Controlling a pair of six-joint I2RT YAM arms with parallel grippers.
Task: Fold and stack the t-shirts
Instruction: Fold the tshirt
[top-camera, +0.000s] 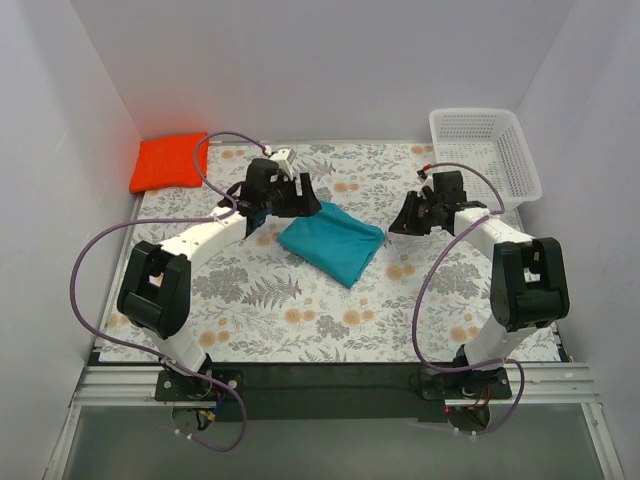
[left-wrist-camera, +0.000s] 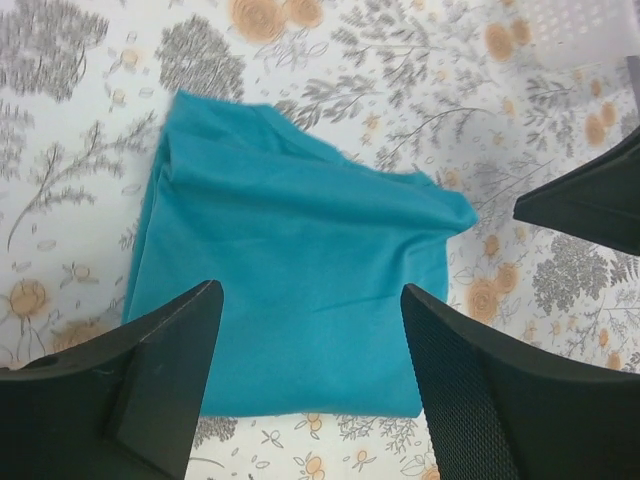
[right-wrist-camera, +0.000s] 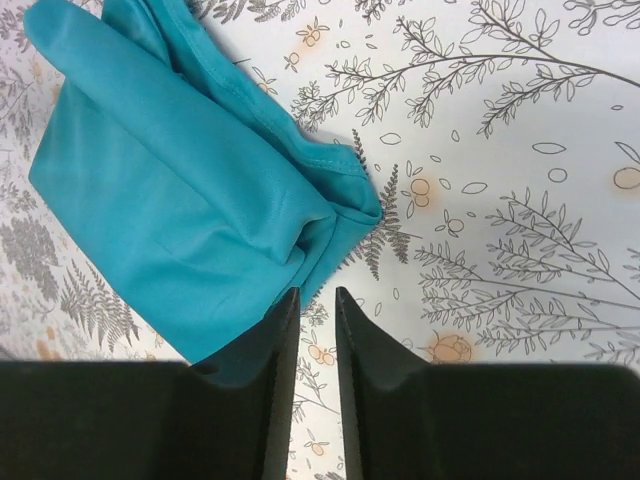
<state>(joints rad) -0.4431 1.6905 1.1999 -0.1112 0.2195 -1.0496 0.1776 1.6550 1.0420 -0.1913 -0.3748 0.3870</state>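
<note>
With the folded teal t-shirt (top-camera: 333, 240) at the top view's centre, the left gripper (left-wrist-camera: 310, 295) spread wide over it and the right gripper (right-wrist-camera: 317, 295) pinched almost together, seemingly on nothing, by its bunched corner, a one-sided lift could spill the fold.

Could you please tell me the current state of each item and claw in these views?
teal t-shirt: folded, slightly rumpled, lying on the table, not gripped
orange t-shirt: folded, lying in the far left corner
white basket: upright, looks empty
left claw: open, over the teal t-shirt
right claw: almost shut, nothing in it, at the teal t-shirt's edge
</note>
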